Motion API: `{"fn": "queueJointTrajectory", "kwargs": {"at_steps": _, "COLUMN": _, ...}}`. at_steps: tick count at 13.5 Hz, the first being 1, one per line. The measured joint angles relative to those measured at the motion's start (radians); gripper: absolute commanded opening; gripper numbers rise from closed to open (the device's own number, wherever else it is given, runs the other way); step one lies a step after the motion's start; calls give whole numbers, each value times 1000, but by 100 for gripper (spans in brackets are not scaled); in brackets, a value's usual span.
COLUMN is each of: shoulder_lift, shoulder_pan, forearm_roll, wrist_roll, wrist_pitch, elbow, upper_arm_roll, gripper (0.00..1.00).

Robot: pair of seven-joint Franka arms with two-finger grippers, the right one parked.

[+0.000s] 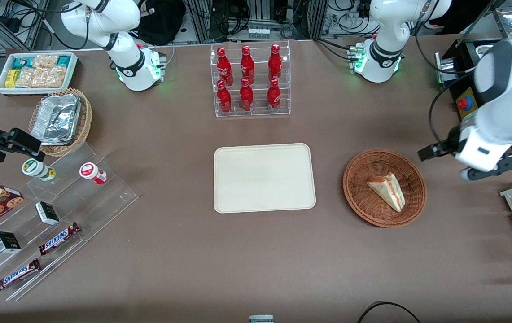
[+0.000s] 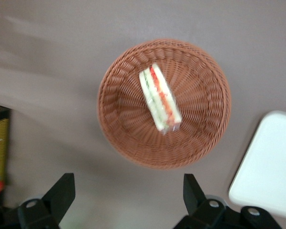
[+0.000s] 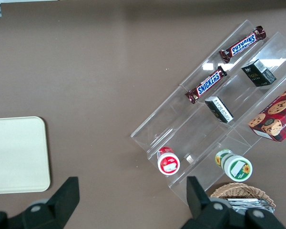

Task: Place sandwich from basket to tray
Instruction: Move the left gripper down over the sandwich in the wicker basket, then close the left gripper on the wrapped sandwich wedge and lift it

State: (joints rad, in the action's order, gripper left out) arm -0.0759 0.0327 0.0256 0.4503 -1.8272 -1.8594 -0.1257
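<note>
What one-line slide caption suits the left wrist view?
Open gripper hovers above the basket holding a sandwich, with the tray beside it.

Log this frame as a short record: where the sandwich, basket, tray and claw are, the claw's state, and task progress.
sandwich: lying in the basket
basket: beside the tray, toward the working arm's end
tray: mid-table, nothing on it
claw: above the table near the basket, open, holding nothing
bottles: red, in a clear rack farther from the camera than the tray
progress: sandwich not yet picked up
</note>
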Motion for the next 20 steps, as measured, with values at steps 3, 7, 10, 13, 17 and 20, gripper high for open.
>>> {"fn": "queueJointTrajectory", "kwargs": {"at_steps": 3, "shoulder_lift": -7, "shoulder_pan": -1, "forearm_roll": 1, "wrist_roll": 159, "wrist_pitch": -260, "elbow": -176, "upper_arm_roll": -20, "gripper": 100}}
{"fn": "queueJointTrajectory", "kwargs": {"at_steps": 7, "shoulder_lift": -70, "shoulder_pan": -1, "forearm_roll": 1, "wrist_roll": 307, "wrist_pitch": -421, "elbow": -278, "upper_arm_roll": -39, "gripper": 100}}
{"fn": "queueJointTrajectory", "kwargs": {"at_steps": 10, "shoulder_lift": -122, "shoulder_pan": -1, "forearm_roll": 1, "wrist_roll": 329, "wrist_pitch": -463, "elbow": -283, "upper_arm_roll": -39, "gripper": 100}}
{"fn": "queueJointTrajectory", "kwargs": {"at_steps": 13, "shoulder_lift": -165, "shoulder_pan": -1, "forearm_roll": 1, "wrist_roll": 334, "wrist_pitch": -478, "elbow": -284, "upper_arm_roll": -39, "gripper": 100}}
{"fn": "queueJointTrajectory", "kwargs": {"at_steps": 17, "shoulder_lift": -221, "shoulder_pan": -1, "forearm_roll": 1, "wrist_roll": 336, "wrist_pitch": -527, "elbow": -284, "upper_arm_roll": -39, "gripper": 11}}
{"fn": "queueJointTrajectory", "kwargs": {"at_steps": 20, "shoulder_lift": -227, "shoulder_pan": -1, "forearm_roll": 1, "wrist_roll": 336, "wrist_pitch": -536, "elbow": -278, "upper_arm_roll": -38, "gripper": 8}}
